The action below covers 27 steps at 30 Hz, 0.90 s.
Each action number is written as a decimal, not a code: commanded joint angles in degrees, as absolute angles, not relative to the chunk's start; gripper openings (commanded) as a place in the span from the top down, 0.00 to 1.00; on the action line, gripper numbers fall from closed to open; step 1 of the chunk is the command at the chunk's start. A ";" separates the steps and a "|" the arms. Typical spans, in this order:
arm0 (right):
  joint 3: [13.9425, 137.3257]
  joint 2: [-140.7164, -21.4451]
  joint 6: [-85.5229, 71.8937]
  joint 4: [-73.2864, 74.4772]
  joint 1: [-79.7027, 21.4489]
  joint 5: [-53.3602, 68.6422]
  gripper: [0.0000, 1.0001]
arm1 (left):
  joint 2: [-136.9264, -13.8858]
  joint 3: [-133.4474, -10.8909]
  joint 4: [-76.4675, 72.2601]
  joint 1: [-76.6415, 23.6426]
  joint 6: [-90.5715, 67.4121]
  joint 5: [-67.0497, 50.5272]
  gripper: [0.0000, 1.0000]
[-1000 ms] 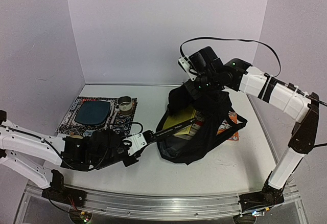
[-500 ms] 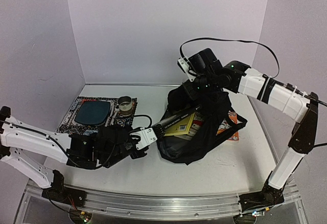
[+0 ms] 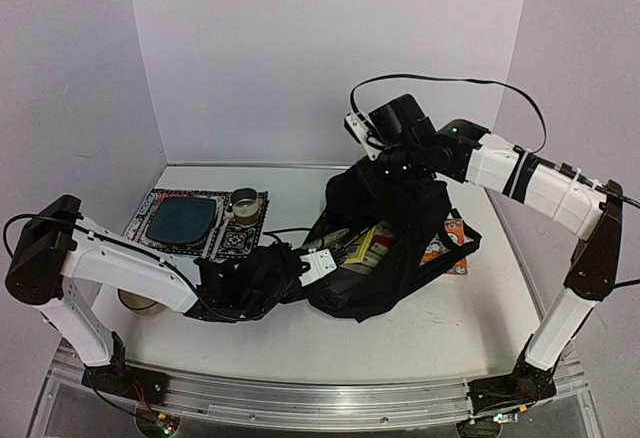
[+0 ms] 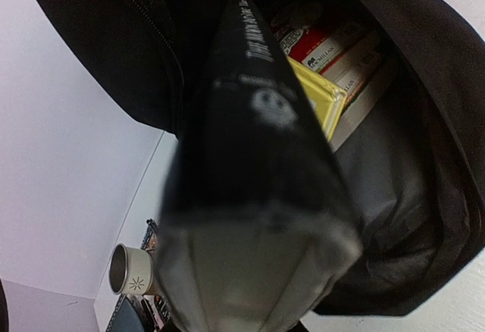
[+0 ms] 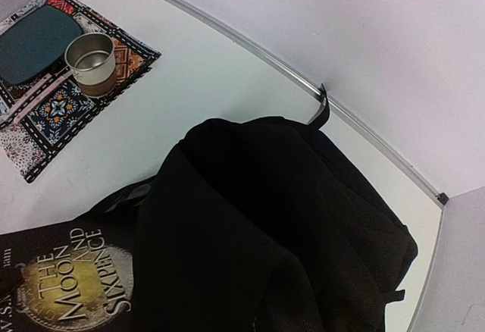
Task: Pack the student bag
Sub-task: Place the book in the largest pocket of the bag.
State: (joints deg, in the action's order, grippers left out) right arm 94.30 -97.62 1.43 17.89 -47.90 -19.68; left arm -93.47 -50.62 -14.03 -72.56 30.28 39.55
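The student bag (image 3: 400, 268), a large black fabric backpack, lies open at the table's middle right. My right gripper (image 3: 392, 173) is shut on its top flap and holds the flap up; black fabric (image 5: 280, 218) hides its fingers in the right wrist view. My left gripper (image 3: 315, 261) is shut on a black book (image 4: 250, 142), spine forward, with its far end inside the bag's mouth. Its cover reads "The Moon and Sixpence" (image 5: 61, 286). A yellow book (image 4: 318, 97) and other books lie inside the bag (image 4: 424, 82).
A patterned mat (image 3: 190, 223) at the left holds a dark teal plate (image 3: 182, 220) and a metal mug (image 3: 243, 201). An orange flat item (image 3: 447, 248) sticks out from under the bag's right side. Walls close the back and both sides.
My left arm has reached right and pushed the black book from outside the bag's mouth into it. The right gripper has kept the flap up in place.
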 commanded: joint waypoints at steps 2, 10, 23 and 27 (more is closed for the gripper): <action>94.84 -94.72 -1.05 10.24 -48.20 -14.01 1.00 | -98.13 -57.93 -27.05 -70.80 34.84 40.80 1.00; 95.22 -95.15 -1.66 8.05 -48.19 -8.07 1.00 | -107.61 -62.86 -33.68 -67.17 43.80 41.20 0.92; 95.07 -95.84 -1.88 6.63 -48.18 -5.81 1.00 | -111.08 -62.65 -35.75 -64.77 49.06 38.86 0.52; 94.90 -96.01 -1.82 6.48 -48.08 -5.88 1.00 | -108.27 -60.90 -32.10 -64.76 47.92 38.15 0.30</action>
